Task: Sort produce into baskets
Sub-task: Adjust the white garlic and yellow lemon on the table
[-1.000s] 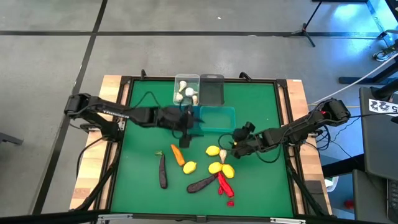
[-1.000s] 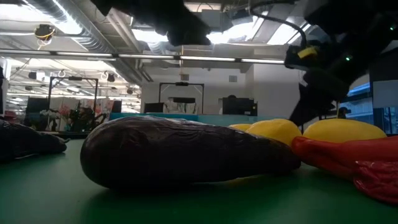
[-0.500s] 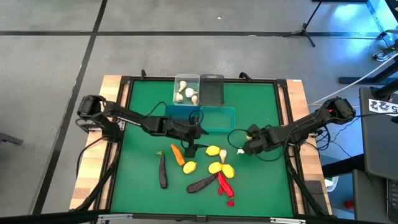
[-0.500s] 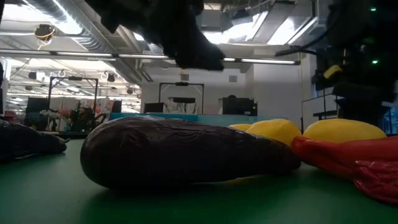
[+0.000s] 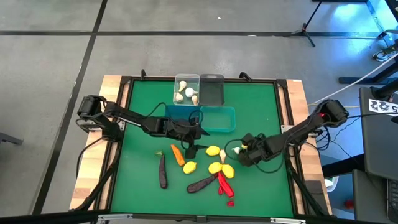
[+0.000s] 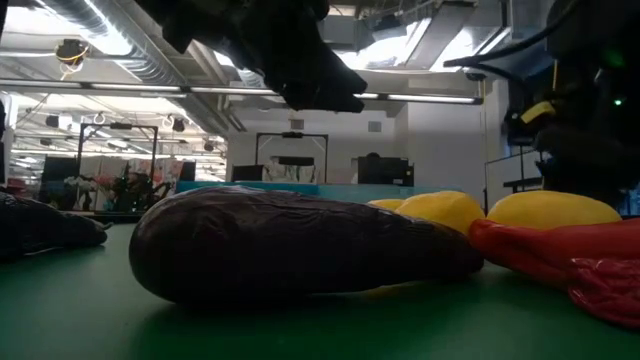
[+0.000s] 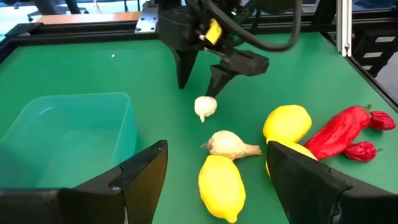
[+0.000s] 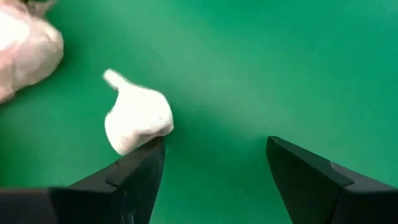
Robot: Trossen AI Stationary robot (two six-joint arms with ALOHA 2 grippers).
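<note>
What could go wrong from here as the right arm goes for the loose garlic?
1. The right gripper stands open over a small garlic bulb, but in its wrist view the bulb sits by one finger, off centre; closing now may knock it away.
2. A second garlic bulb touches a lemon; grabbing there may disturb both.
3. The open left gripper hovers near the same pile, so the arms could collide.

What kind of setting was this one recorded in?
Most likely a robotics lab or workshop: a framed green table on a bare concrete floor, exposed ceiling ducts overhead, and a tripod stand nearby.
</note>
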